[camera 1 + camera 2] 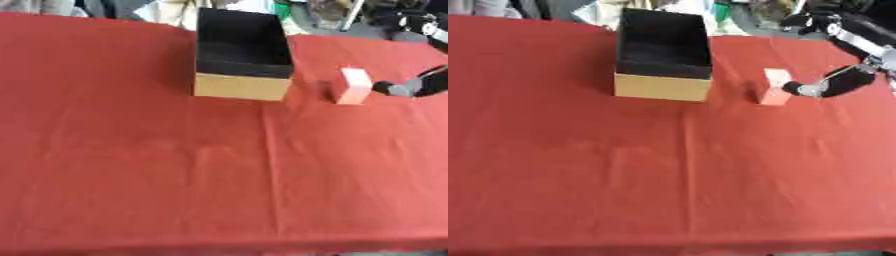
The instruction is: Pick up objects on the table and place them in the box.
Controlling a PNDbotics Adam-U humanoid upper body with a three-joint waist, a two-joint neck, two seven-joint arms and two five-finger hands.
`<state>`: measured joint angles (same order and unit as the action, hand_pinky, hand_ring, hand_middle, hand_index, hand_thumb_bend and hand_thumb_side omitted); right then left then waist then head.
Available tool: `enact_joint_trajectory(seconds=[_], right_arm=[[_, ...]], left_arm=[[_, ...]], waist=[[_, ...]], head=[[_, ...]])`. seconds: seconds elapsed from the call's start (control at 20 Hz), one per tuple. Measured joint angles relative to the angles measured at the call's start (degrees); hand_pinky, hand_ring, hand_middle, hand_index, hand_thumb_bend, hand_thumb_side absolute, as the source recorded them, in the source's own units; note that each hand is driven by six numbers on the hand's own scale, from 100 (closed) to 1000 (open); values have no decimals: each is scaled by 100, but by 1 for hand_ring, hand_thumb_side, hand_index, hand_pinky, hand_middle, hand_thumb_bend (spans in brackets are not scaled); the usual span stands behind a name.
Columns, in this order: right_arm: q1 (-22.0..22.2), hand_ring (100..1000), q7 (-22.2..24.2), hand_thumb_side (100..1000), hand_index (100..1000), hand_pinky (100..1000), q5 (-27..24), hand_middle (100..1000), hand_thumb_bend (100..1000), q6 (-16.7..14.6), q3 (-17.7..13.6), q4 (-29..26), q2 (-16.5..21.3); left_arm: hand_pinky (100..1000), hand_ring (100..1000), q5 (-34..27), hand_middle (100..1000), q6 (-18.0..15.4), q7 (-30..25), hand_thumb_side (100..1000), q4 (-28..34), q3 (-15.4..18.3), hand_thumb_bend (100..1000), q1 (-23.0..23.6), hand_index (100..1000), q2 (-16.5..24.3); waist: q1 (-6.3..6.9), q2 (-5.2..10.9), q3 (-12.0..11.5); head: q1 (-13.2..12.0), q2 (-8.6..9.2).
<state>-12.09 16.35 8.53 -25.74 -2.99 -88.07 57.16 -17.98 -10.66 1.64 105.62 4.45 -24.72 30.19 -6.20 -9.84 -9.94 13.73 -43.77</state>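
A small pale pink block (353, 86) stands upright on the red tablecloth (175, 165), just right of the box. The box (241, 86) is open-topped, black inside with a tan cardboard front, and sits at the back centre of the table. My right hand (842, 81) reaches in from the right edge, dark with a grey band behind the black tip. One straight finger (795, 89) hovers above the table, not touching the block, and nothing is curled round the block. The rest of the hand is partly cut off by the view's edge. My left hand shows in neither view.
The red cloth spreads wide in front of and to the left of the box. Behind the far table edge lies clutter, and another finger of my right hand (859, 35) shows at the upper right.
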Motion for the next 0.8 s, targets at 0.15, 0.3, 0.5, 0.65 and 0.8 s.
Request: enact_joint_trajectory(seconds=[0.15, 0.3, 0.5, 0.65, 0.8], right_arm=[[-16, 985, 100, 177, 965, 881, 50, 908, 461, 30, 3, 184, 0], [-80, 985, 194, 166, 966, 882, 96, 909, 458, 58, 4, 396, 0], [-166, 983, 316, 168, 966, 884, 143, 910, 459, 70, 6, 669, 1], [-264, 982, 400, 174, 965, 885, 205, 910, 460, 75, 20, 877, 1], [-366, 982, 453, 183, 964, 886, 292, 911, 462, 78, 26, 1069, 1]], left_arm=[[794, 862, 7, 818, 17, -18, 338, -11, 0, 100, 1, 898, -1], [794, 863, 9, 819, 39, -43, 336, -35, 0, 100, 4, 900, -3], [795, 863, 16, 818, 58, -87, 333, -54, 0, 100, 9, 902, -32], [795, 863, 21, 818, 70, -120, 332, -69, -1, 100, 10, 903, -50], [796, 863, 27, 817, 86, -140, 330, -72, -1, 100, 10, 904, -50]], waist=[[-5, -2, -2], [-6, -7, -4], [-7, -27, -5], [-7, -38, -12], [-11, -38, -31]], head=[[3, 0], [8, 0], [26, 0], [38, 0], [48, 0]])
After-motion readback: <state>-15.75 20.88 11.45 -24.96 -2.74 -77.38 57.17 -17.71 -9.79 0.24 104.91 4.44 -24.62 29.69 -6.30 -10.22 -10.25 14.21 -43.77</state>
